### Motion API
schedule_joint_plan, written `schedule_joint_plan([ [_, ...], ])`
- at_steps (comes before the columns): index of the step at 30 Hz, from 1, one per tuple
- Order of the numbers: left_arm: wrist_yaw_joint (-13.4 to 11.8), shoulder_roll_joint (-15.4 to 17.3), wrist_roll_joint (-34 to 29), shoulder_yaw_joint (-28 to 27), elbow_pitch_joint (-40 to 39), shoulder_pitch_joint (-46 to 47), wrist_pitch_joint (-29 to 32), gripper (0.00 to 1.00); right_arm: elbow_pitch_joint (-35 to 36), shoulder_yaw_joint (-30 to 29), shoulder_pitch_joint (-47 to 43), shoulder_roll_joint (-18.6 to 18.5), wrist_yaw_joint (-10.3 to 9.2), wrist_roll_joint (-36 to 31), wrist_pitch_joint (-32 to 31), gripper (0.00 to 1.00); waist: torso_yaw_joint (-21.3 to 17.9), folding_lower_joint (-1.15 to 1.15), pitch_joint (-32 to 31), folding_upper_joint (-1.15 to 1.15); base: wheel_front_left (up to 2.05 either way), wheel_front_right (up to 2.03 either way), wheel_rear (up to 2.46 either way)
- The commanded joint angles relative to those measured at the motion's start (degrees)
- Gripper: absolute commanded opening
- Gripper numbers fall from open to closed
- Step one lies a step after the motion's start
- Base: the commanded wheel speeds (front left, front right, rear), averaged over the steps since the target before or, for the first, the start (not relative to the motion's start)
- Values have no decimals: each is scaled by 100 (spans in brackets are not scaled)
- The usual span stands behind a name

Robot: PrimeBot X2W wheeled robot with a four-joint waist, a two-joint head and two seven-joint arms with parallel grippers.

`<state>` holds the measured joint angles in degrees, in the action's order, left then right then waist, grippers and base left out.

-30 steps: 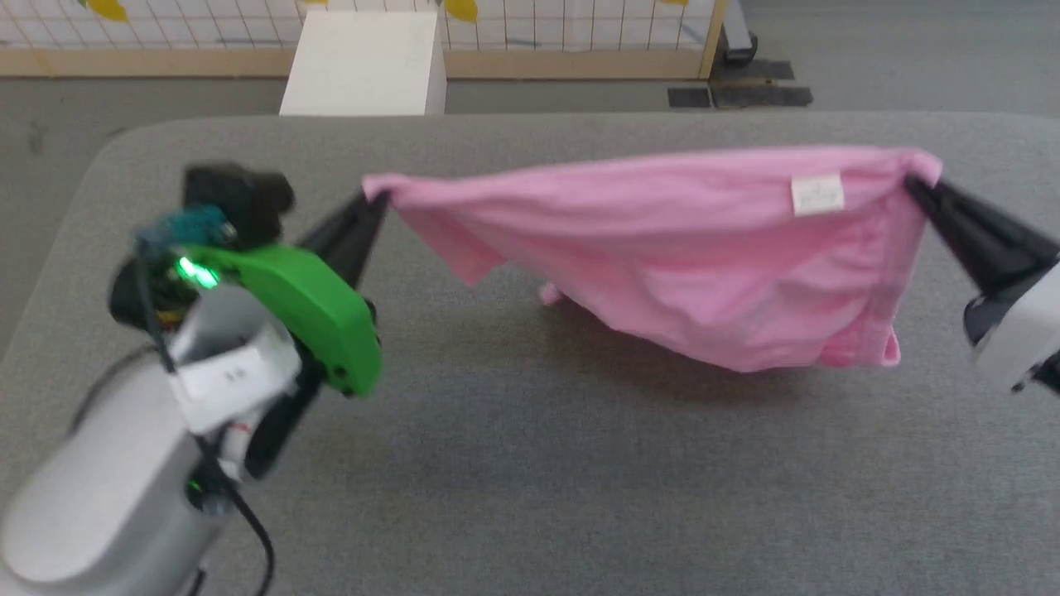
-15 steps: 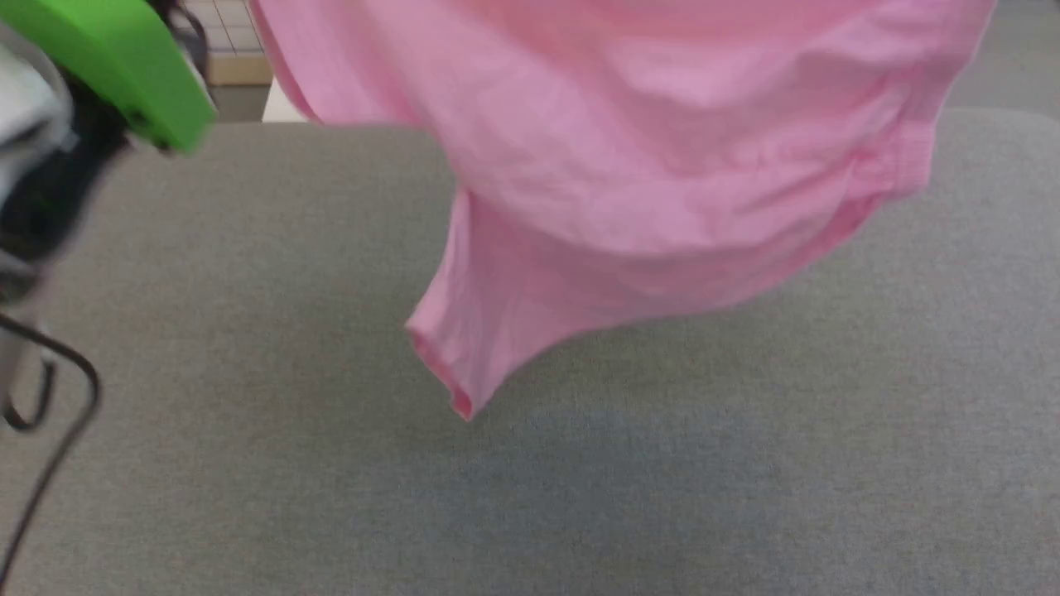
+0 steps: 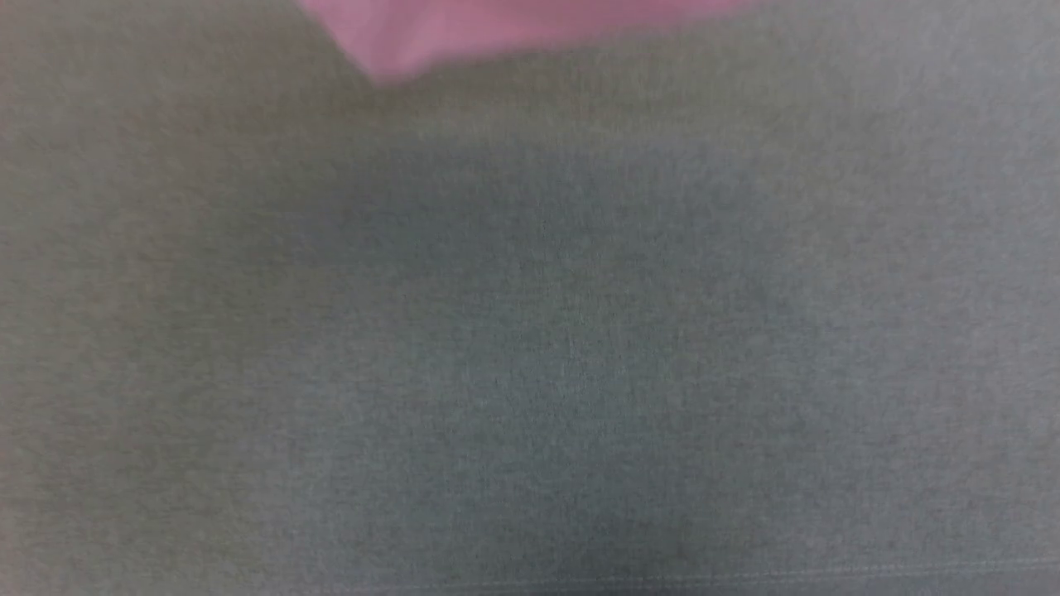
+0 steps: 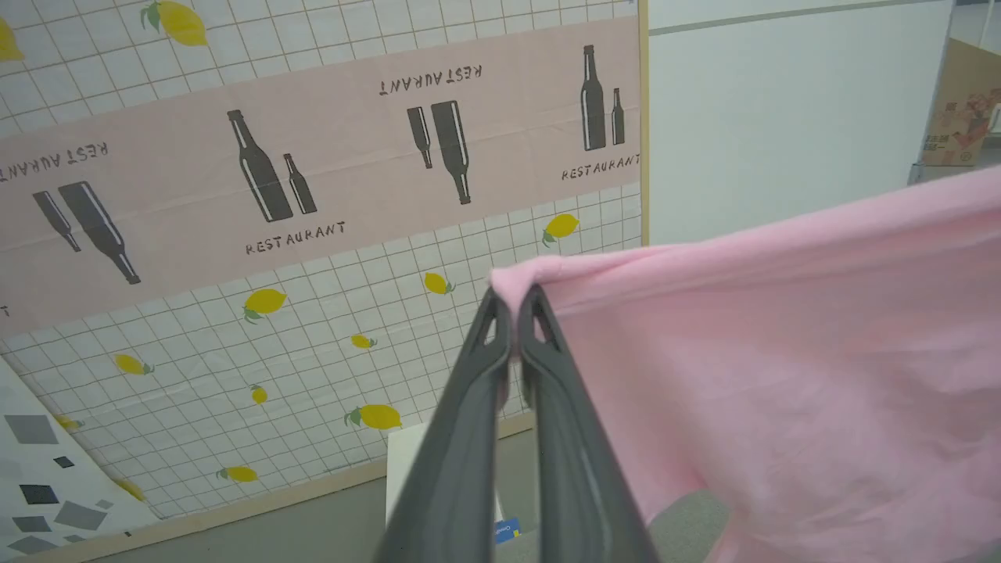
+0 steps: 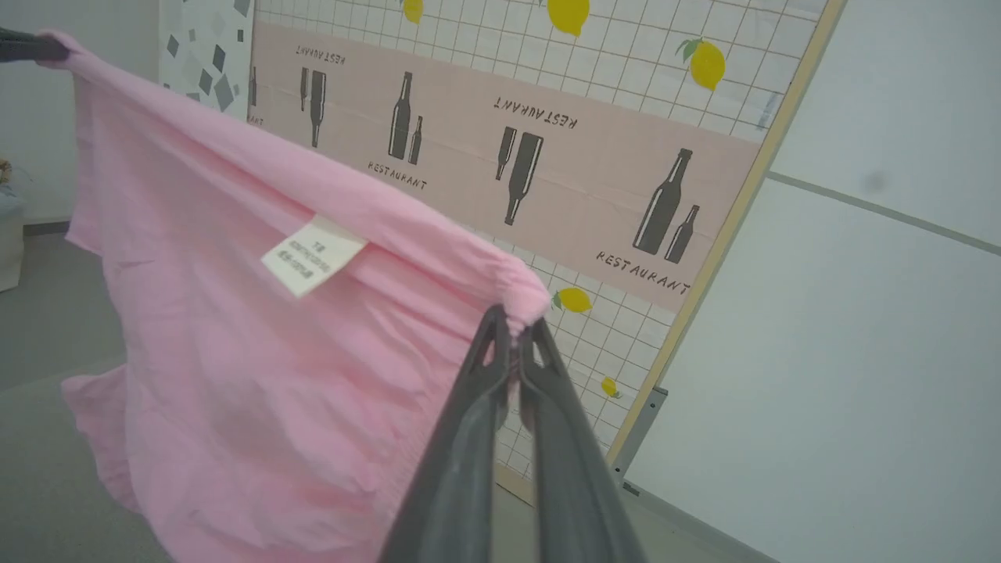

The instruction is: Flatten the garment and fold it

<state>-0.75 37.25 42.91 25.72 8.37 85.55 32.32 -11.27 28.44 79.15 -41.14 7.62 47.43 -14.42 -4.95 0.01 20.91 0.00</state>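
Two corners along one side of the shorts [image 5: 235,391] are pinched at mid-frame, one in the left gripper [image 4: 514,301], one in the right gripper [image 5: 512,328]. The tag [image 5: 313,256] is seen left of centre.

free: grey tabletop [image 3: 530,372] | obstacle: garment [image 3: 464,33] hanging at top edge

The head view is dim and smeared by motion blur: the grey surface [image 3: 745,414] looks soft, a broad diffuse shadow darkens its middle, and the garment [image 3: 464,29] is a vague pink streak at the top edge. Both wrist views are bright, evenly lit and sharp; the patterned panel [image 4: 313,180] has straight lines that bow slightly from wide-angle distortion.
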Motion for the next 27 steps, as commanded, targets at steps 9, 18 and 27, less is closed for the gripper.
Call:
schedule_joint_plan([
  [9,227,-528,-715,99,1709,1935,-782,0,-1841,683,1920,508,-13,-212,741,0,-177,-1,1911,0,0,0,0],
  [18,381,-942,-883,246,2704,2238,-1595,0,-2896,1297,2366,945,-13,-58,1304,0,-9,-1,2270,0,0,0,0],
  [27,389,-1152,-626,366,2800,618,-2254,0,-3179,1945,1379,1007,-13,311,1682,0,292,-1,1781,0,0,0,0],
])
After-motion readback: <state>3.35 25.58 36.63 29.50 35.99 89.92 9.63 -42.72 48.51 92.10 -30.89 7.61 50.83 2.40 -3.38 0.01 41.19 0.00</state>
